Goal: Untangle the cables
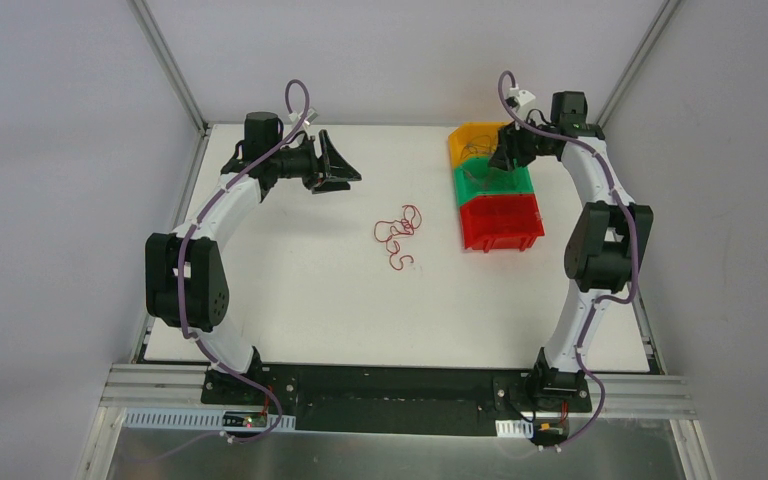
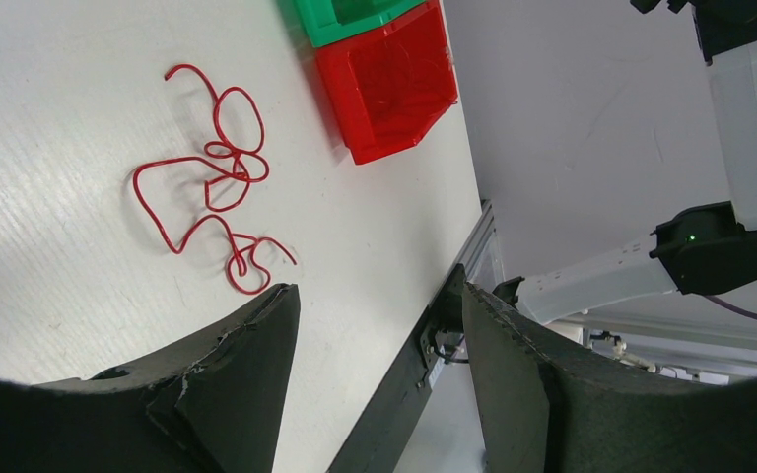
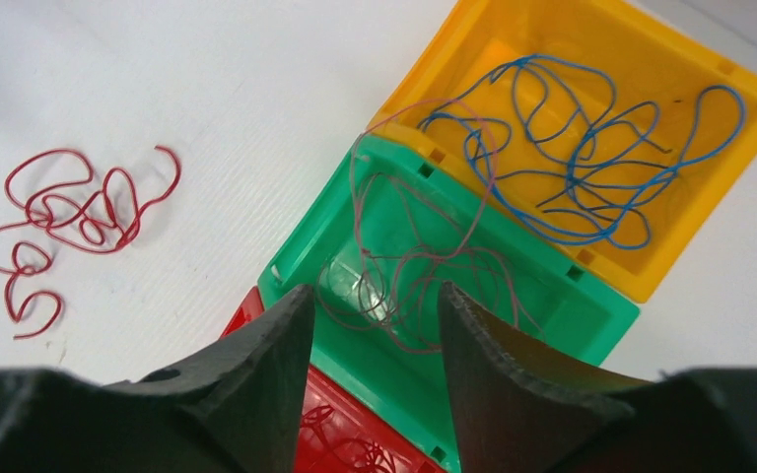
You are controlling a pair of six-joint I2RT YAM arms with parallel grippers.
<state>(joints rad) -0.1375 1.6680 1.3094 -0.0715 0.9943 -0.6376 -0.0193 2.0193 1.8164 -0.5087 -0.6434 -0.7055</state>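
A tangle of thin red cables (image 1: 398, 235) (image 2: 222, 187) (image 3: 69, 212) lies on the white table, left of the bins. Blue cables (image 3: 572, 148) are coiled in the yellow bin (image 3: 739, 94). A pale mauve cable (image 3: 414, 266) lies in the green bin (image 3: 591, 315), with one loop reaching over the rim towards the yellow bin. My right gripper (image 1: 500, 158) (image 3: 375, 289) hangs open just above the green bin, nothing pinched between its jaws. My left gripper (image 1: 345, 162) (image 2: 379, 291) is open and empty, up in the air at the far left, away from the red tangle.
The yellow (image 1: 472, 133), green (image 1: 472, 185) and red (image 1: 500, 222) bins stand in a row at the back right of the table. The red bin (image 3: 345, 434) holds thin red wires. The table's right edge (image 2: 473, 212) runs close beside the bins.
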